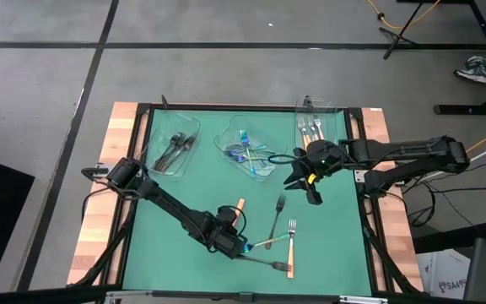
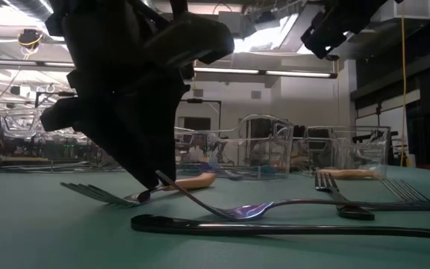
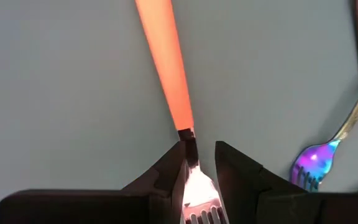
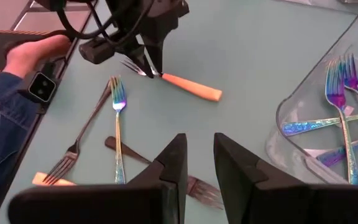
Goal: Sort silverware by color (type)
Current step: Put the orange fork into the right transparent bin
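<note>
On the green table mat (image 1: 184, 253), toward its left front, the left gripper (image 3: 199, 171) is being held down over a silver fork with an orange handle (image 3: 166, 68), its fingers open around the fork's narrow metal neck just where the handle ends. Just to the right, an iridescent blue-purple fork (image 4: 117, 102), a black fork (image 1: 279, 206) and a second orange-handled fork (image 1: 292, 245) are lying loose on the mat. Behind them, three clear plastic trays are holding sorted pieces: black at the left (image 1: 174, 150), iridescent in the middle (image 1: 251, 154), orange-handled at the right (image 1: 312, 127). Above the mat at the right, the right gripper (image 4: 199, 162) is being held with its fingers parted and empty. The fork is judged light, stiff and slippery, so the neck is probably a sound hold, though swinging of the long handle is being risked.
</note>
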Available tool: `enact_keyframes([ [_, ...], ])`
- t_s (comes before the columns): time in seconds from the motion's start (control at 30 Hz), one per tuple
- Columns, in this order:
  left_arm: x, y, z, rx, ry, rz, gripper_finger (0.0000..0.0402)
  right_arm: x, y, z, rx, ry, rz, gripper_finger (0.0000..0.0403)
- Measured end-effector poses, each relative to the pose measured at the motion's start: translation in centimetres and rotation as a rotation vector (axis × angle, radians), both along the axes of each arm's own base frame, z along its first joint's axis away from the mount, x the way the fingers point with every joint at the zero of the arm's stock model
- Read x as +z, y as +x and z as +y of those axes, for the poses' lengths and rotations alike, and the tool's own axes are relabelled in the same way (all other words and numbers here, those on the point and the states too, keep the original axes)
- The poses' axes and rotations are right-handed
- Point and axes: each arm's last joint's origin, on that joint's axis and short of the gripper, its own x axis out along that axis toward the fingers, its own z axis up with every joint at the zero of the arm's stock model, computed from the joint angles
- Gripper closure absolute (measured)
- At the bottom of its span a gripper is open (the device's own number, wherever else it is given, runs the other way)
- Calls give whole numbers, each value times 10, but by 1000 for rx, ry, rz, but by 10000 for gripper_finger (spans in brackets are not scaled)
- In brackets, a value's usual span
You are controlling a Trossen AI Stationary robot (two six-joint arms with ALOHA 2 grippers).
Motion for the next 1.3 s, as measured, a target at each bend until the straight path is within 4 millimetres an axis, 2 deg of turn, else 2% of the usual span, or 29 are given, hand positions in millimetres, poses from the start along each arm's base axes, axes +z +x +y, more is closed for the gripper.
enact_keyframes([
  [0.27,-8,-3,2,6,12,-11,320,-9,-1,0,0,-1,25,333],
  [1.0,-11,0,2,10,12,-31,321,-8,-1,0,-1,-2,20,333],
  [1.3,-20,2,1,13,30,-24,367,-8,-1,0,-1,-2,21,333],
])
